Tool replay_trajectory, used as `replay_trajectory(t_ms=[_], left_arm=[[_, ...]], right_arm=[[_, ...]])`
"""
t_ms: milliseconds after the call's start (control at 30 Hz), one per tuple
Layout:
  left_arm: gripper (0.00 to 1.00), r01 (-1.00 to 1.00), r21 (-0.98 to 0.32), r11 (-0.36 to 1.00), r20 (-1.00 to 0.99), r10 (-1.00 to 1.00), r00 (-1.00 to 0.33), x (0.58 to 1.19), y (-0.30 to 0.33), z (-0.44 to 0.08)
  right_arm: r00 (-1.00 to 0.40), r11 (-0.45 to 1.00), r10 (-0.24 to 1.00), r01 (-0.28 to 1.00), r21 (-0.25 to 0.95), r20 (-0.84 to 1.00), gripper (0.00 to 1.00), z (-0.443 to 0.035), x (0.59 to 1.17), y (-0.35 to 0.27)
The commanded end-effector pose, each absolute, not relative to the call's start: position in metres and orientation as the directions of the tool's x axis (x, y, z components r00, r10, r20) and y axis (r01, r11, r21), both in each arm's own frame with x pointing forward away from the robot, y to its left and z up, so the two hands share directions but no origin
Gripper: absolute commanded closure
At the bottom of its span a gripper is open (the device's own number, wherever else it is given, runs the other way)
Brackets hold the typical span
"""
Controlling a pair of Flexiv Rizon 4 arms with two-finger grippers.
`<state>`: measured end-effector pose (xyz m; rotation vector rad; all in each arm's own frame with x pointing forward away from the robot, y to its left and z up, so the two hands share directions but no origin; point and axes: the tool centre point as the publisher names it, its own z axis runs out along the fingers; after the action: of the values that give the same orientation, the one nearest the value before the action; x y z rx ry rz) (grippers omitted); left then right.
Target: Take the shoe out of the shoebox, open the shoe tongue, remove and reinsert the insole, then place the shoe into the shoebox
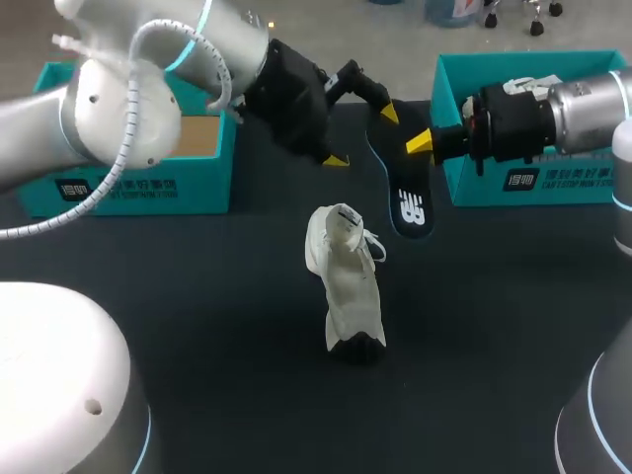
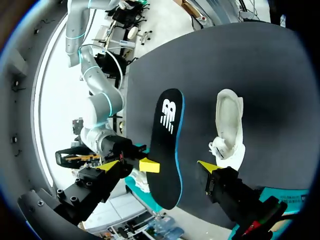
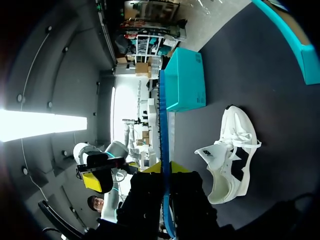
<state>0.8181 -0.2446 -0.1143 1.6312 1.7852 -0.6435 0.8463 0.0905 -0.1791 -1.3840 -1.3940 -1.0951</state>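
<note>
Wide dark matte bench [image 1: 197,296] under it all. A teal cardboard shoebox [image 1: 148,193] sits behind the left claw [image 1: 362,135], and a second shoebox [image 1: 553,183] is right beside the right claw [image 1: 422,144]. The soft white shoe [image 1: 346,286] stands on the bench below both claws. The right claw is clamped on the thin black, blue-edged insole [image 1: 410,202]. The left claw's fingers are spread apart, straddling the insole's far end.
</note>
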Motion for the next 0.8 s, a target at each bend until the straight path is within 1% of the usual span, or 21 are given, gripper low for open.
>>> replay_trajectory(t_ms=[33, 333, 467, 567, 733, 800], left_arm=[[0.00, 0.993, 0.055, 0.106, -0.346, 0.935, -0.081, 0.822, -0.248, -0.109], [0.00, 0.993, 0.055, 0.106, -0.346, 0.935, -0.081, 0.822, -0.248, -0.109], [0.00, 0.986, 0.078, 0.146, -0.217, 0.968, -0.126, 0.824, -0.255, -0.105], [0.00, 0.987, 0.088, 0.135, -0.137, 0.983, -0.122, 0.828, -0.258, -0.102], [0.00, 0.992, 0.063, 0.112, -0.034, 0.993, -0.110, 0.835, -0.262, -0.099], [0.00, 0.993, 0.081, 0.089, 0.004, 0.996, -0.089, 0.837, -0.263, -0.099]], right_arm=[[-0.007, -0.005, 0.241, 1.000, 0.009, 0.970, 1.00, -0.180, 0.846, 0.090], [0.001, -0.007, 0.245, 1.000, 0.001, 0.970, 1.00, -0.184, 0.845, 0.093], [0.004, -0.005, 0.249, 1.000, -0.003, 0.968, 1.00, -0.187, 0.844, 0.093], [0.007, -0.007, 0.250, 1.000, -0.005, 0.968, 1.00, -0.188, 0.843, 0.093], [0.006, -0.010, 0.240, 1.000, -0.004, 0.971, 1.00, -0.188, 0.840, 0.095], [0.006, -0.011, 0.237, 1.000, -0.004, 0.972, 1.00, -0.188, 0.838, 0.095]])
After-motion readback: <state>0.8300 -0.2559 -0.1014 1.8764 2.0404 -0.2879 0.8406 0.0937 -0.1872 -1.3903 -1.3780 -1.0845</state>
